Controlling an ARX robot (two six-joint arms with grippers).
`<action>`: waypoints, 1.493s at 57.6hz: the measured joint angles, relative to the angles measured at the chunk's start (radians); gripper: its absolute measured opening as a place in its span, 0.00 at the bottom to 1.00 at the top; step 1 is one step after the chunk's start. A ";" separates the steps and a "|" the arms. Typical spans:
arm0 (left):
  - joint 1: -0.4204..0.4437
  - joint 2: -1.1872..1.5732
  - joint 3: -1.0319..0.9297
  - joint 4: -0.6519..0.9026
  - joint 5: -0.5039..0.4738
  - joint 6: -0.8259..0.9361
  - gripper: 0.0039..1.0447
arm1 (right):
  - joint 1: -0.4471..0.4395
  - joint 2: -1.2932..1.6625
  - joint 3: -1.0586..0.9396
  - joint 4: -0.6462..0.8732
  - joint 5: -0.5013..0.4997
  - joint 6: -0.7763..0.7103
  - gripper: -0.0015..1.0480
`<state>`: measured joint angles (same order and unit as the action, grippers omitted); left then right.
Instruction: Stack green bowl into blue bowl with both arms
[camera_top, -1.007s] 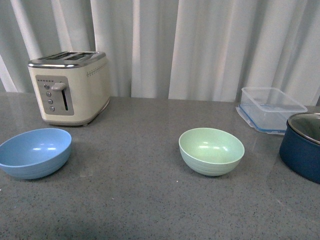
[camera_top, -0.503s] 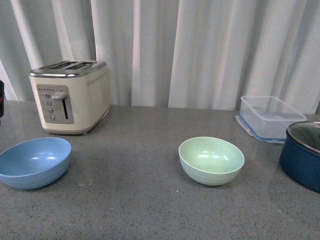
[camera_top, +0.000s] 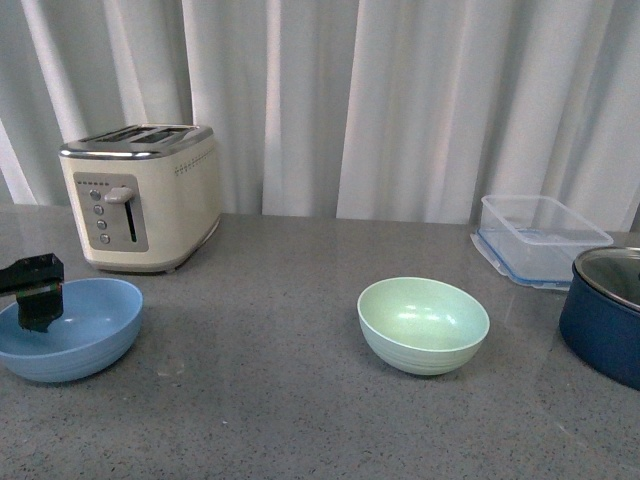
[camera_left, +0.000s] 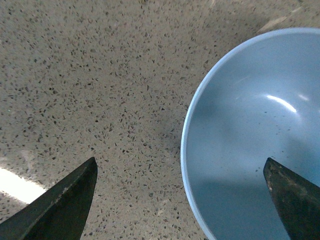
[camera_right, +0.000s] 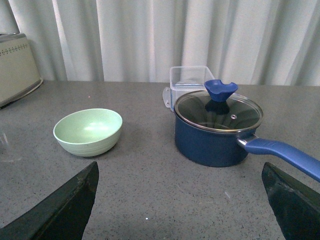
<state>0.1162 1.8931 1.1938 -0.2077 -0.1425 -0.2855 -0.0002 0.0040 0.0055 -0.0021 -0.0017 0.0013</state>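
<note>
The light blue bowl (camera_top: 70, 330) sits at the front left of the grey counter. My left gripper (camera_top: 36, 292) hangs open just over its left rim; in the left wrist view the rim of the blue bowl (camera_left: 250, 135) lies between the spread fingers, one finger (camera_left: 65, 205) over the counter and one over the bowl's inside. The pale green bowl (camera_top: 423, 325) stands empty near the middle, also in the right wrist view (camera_right: 88, 131). My right gripper (camera_right: 180, 210) is open and empty, well back from the green bowl; it does not show in the front view.
A cream toaster (camera_top: 140, 197) stands behind the blue bowl. A clear plastic box (camera_top: 540, 238) and a dark navy pot (camera_top: 605, 315) with a glass lid and long blue handle (camera_right: 282, 152) stand at the right. White curtains hang behind the counter.
My left gripper has come into the front view from the left and now hangs over the blue bowl's rim. The front view has tilted up a little. Both bowls stay put.
</note>
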 joint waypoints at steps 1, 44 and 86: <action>-0.001 0.009 0.001 0.002 0.007 -0.005 0.94 | 0.000 0.000 0.000 0.000 0.000 0.000 0.90; -0.017 0.043 0.047 -0.002 0.042 -0.077 0.03 | 0.000 0.000 0.000 0.000 0.000 0.000 0.90; -0.335 0.048 0.161 -0.012 0.075 -0.144 0.03 | 0.000 0.000 0.000 0.000 0.000 0.000 0.90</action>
<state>-0.2188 1.9408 1.3544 -0.2195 -0.0677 -0.4297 -0.0002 0.0040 0.0055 -0.0021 -0.0017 0.0013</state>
